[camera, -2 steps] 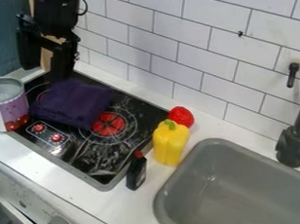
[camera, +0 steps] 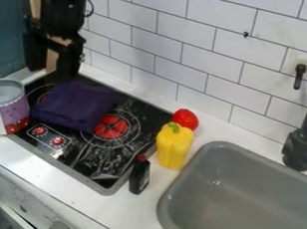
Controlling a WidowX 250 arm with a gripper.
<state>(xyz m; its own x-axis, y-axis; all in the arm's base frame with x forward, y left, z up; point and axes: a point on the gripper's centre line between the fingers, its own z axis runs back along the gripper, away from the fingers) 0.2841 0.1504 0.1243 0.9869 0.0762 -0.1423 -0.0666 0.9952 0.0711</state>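
Note:
The black gripper (camera: 51,67) hangs at the upper left, over the back left corner of the stove, its two fingers spread apart with nothing seen between them. Just in front of it a folded purple cloth (camera: 74,105) lies on the black stovetop (camera: 103,155). Left of the cloth stands an open can (camera: 6,107). Beyond the stove's right edge a yellow bell pepper (camera: 174,147) stands upright on the counter, with a red round object (camera: 185,119) right behind it. A small dark bottle with a red cap (camera: 139,175) is by the stove's right edge.
A grey sink (camera: 243,198) is set into the counter at the lower right, with a black faucet (camera: 305,143) at its back. White tiled wall (camera: 187,54) rises behind the counter. A dark hook (camera: 299,76) sticks out from the tiles at the right.
The gripper has shifted slightly to the right and a little upward. The cloth, can, pepper and bottle are where they were.

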